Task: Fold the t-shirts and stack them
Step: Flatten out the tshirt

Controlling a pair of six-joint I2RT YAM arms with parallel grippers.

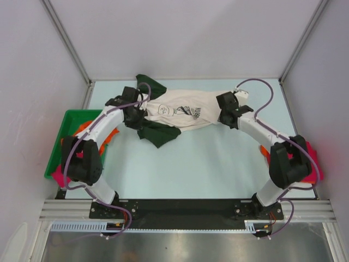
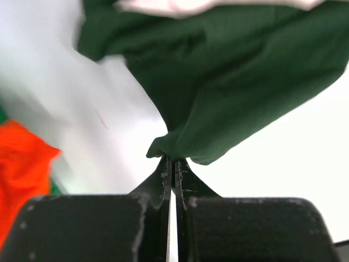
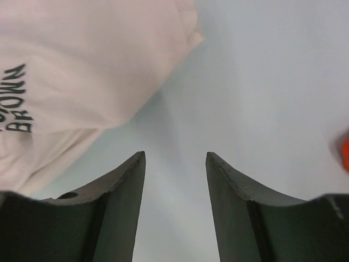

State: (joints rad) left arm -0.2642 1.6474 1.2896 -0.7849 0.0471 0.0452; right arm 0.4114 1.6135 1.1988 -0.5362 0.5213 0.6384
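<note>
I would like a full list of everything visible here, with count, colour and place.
t-shirt: one, cream with dark green sleeves, far middle
bin: one, green, left edge
cloth in bin: count unclear, orange and pink, left side
cloth at right edge: count unclear, pink and orange, near right side
table: one, pale blue, centre
left tool: one, black, shut on a green sleeve
right tool: one, black, open beside the cream hem

The top view looks down from above and behind the arm bases, covering the surface point(image 1: 218, 158). The wrist views sit close behind the left end effector point(image 2: 173, 162) and right end effector point(image 3: 175, 158), facing forward; all share the cream t-shirt point(image 1: 182, 112) just ahead.
</note>
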